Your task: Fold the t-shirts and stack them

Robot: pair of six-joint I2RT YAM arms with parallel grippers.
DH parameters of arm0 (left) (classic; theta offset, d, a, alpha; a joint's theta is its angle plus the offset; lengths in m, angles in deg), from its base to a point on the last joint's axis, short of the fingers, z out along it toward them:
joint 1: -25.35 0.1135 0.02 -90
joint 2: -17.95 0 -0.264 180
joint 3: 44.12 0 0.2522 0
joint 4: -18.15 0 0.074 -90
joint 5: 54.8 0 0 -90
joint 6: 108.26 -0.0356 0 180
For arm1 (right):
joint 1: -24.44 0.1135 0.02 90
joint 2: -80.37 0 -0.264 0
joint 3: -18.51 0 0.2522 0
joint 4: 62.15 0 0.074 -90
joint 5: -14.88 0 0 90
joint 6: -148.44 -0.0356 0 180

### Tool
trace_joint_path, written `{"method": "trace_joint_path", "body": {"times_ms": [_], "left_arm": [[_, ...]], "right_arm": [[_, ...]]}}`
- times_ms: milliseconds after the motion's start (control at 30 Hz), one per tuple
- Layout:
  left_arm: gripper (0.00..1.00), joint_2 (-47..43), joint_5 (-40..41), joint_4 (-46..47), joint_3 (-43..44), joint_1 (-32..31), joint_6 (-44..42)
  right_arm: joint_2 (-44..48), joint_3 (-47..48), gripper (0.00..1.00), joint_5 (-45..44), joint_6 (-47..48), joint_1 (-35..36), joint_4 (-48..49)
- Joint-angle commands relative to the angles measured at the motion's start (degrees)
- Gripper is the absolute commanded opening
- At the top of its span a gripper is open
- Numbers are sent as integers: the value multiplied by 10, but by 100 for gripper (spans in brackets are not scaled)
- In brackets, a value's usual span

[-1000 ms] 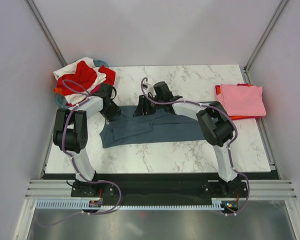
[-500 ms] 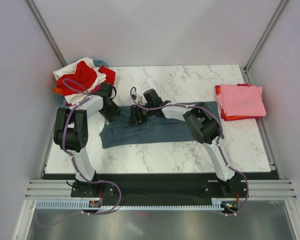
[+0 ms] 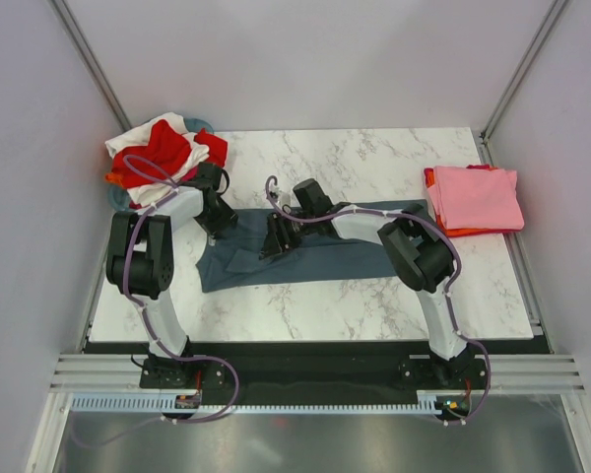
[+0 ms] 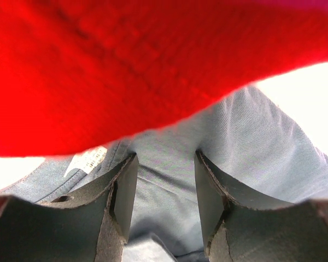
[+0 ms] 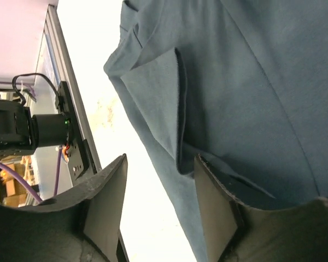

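Slate blue-grey t-shirt (image 3: 325, 261) lies flat on the counter (image 3: 374, 163), one sleeve (image 5: 153, 103) folded inward. The left gripper (image 4: 165, 164) sits at its far-left corner, jaws half parted over the cloth. The right gripper (image 5: 160, 164) hovers above the folded sleeve, jaws apart and empty. A red shirt (image 4: 126, 65) from the loose pile beside that corner hangs close over the left gripper, so it could snag and drag onto the fold.

Robot lab test cell, plain panel walls (image 3: 325, 59), aluminium rail (image 3: 305, 374), marble-look table (image 3: 364, 163)
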Motion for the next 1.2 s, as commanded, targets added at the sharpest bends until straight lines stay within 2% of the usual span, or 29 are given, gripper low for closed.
{"method": "trace_joint_path", "body": {"times_ms": [0, 200, 367, 633, 867, 1100, 1167], "left_arm": [[54, 8, 18, -10, 19, 6, -13], [54, -13, 11, -10, 21, 6, -32], [55, -50, 4, -6, 8, 2, -24], [55, -116, -3, -6, -32, -17, -28], [54, -177, -16, -4, -98, -33, -53], [53, -180, -25, 25, -154, -38, -62], [52, -179, -36, 40, -165, -39, -61]], "right_arm": [[37, -5, 61, -30, 17, -1, 7], [58, -7, 64, -101, 16, -13, 7], [70, -7, 63, -142, 17, -24, 6], [46, 36, 59, -231, 45, -24, -95], [67, 8, 53, -246, 55, -22, -104], [82, -9, 48, -244, 56, -18, -109], [85, -14, 43, -242, 56, -18, -109]]}}
